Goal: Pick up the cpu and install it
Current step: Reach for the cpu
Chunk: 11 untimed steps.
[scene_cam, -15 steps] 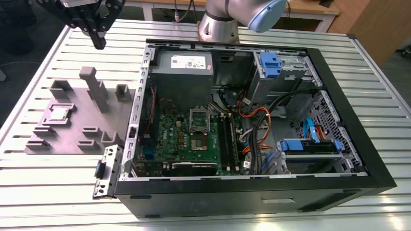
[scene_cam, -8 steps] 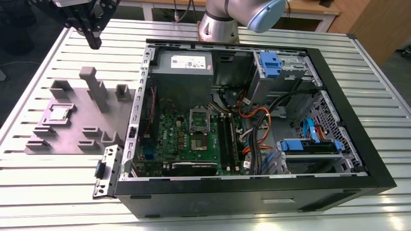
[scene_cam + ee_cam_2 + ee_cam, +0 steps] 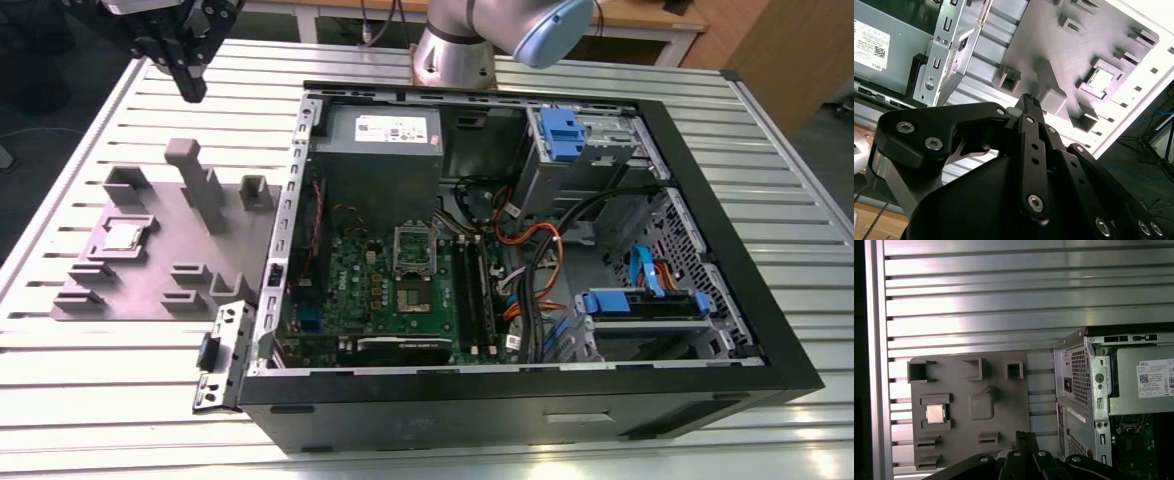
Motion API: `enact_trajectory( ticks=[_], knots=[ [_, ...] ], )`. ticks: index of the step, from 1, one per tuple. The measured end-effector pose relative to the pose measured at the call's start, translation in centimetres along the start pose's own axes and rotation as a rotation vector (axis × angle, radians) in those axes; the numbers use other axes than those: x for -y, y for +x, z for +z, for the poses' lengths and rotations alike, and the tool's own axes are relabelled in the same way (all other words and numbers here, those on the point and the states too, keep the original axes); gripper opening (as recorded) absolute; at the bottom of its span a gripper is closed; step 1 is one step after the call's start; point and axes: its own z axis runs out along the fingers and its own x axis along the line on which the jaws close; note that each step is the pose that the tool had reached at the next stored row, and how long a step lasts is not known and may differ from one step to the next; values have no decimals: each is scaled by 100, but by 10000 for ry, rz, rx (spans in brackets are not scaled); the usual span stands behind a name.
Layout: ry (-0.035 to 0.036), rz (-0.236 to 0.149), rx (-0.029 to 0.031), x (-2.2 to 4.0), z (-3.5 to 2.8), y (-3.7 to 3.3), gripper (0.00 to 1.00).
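The cpu is a small silver square lying in a pocket of the grey plastic tray, on the exterior view's left. It shows in both wrist views, seated in the tray. My gripper hangs high above the tray, with its black fingers shut together and nothing between them. Its tips point toward the tray's tall post. The green motherboard lies inside the open computer case, with the metal socket frame near its middle.
The open black computer case takes up the middle and right of the slatted metal table. A tall grey post rises from the tray beside the case wall. Cables, blue drive brackets and a power supply crowd the case.
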Motion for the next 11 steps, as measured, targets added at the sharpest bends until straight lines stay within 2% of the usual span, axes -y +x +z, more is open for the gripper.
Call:
enact_trajectory(
  ticks=[11],
  knots=[
    [1, 1, -17, 12, 19, 133, 11]
  ],
)
